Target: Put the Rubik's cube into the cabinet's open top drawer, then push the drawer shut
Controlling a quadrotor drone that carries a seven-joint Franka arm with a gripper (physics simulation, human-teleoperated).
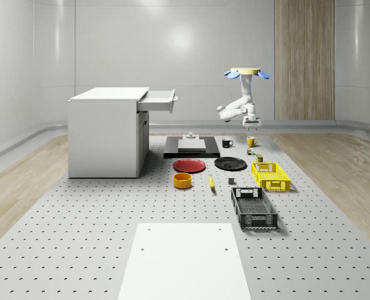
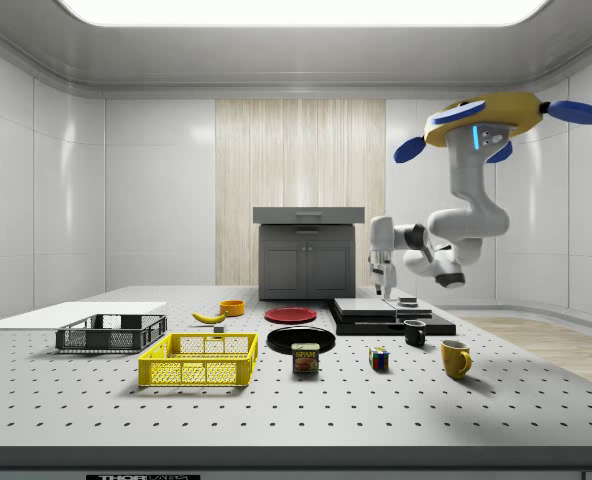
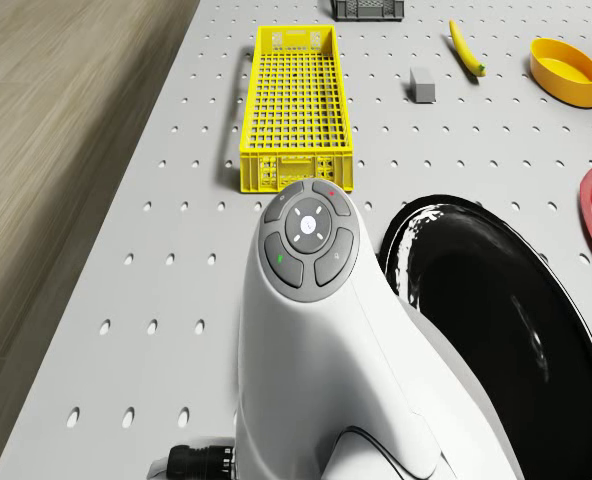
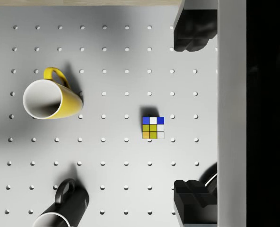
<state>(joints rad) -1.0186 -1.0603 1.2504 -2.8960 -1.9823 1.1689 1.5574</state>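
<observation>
Fingers [image 4: 192, 35] stand spread wide with nothing between them, the gripper [image 2: 384, 290] hanging high above the Rubik's cube [image 4: 153, 127] on the table [image 1: 79, 237], off to one side of yellow mug [image 4: 48, 99] and black mug [image 4: 59, 210]. Drone [image 2: 486, 118] hovers above; the far-left cabinet's [image 1: 107, 134] drawer [image 1: 157, 100] is open

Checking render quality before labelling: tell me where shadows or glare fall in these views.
Wrist view: yellow mug and black mug cast soft shadows, and the cube is evenly lit. Drone view: the black plate shows a white glare streak. Side view: a bright ceiling panel. Whole-scene view: a soft glare patch on the back wall.
</observation>
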